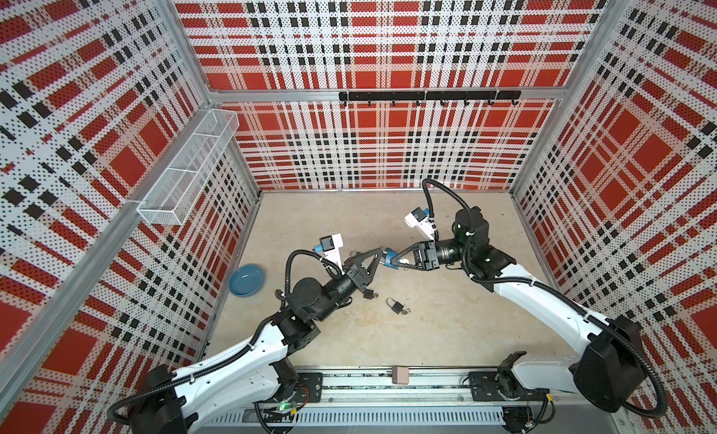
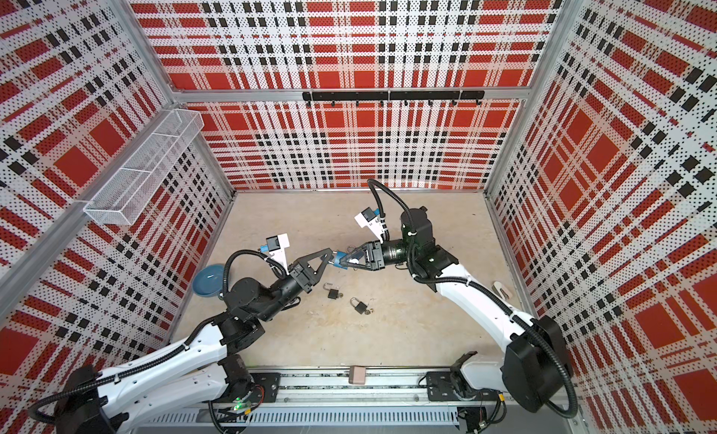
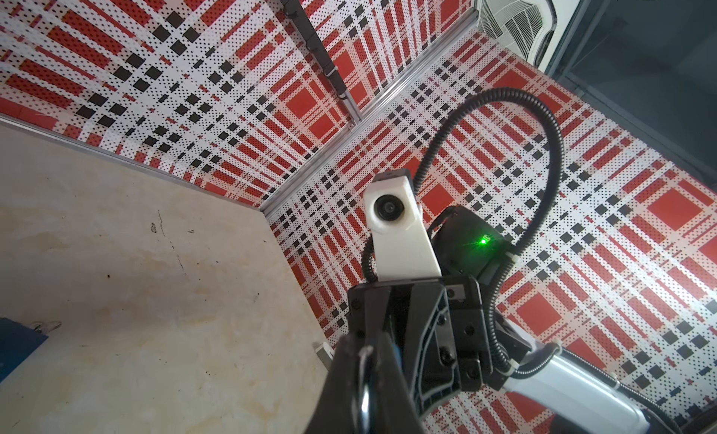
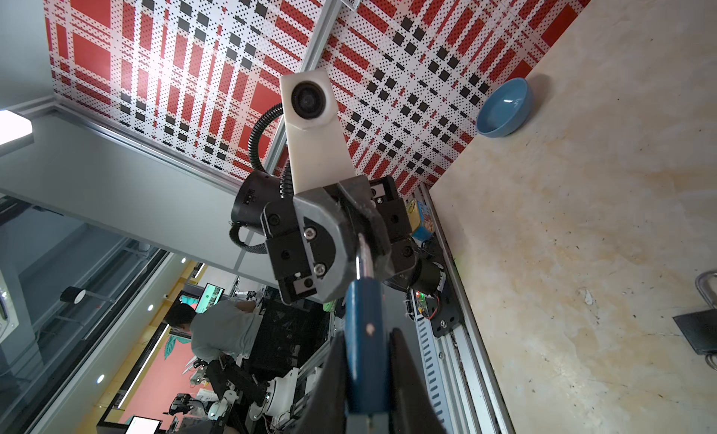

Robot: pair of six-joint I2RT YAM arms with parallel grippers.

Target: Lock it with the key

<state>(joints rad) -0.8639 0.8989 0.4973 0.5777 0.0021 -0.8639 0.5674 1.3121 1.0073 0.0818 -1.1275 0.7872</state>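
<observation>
The lock is gripped level by the right gripper, its shackle, pointing left, pinched by the left gripper.

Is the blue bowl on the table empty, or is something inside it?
Empty. The blue bowl stands upright, and the right wrist view shows only its bare, glossy inside.

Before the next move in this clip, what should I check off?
1. Right hand shut on the blue padlock body: ok.
2. Left hand shut on its shackle: ok.
3. Shackle pushed home in the body: cannot tell.
4. A key seated in the blue padlock: ok.
5. Both black padlocks on the table, apart from both hands: ok.
</observation>
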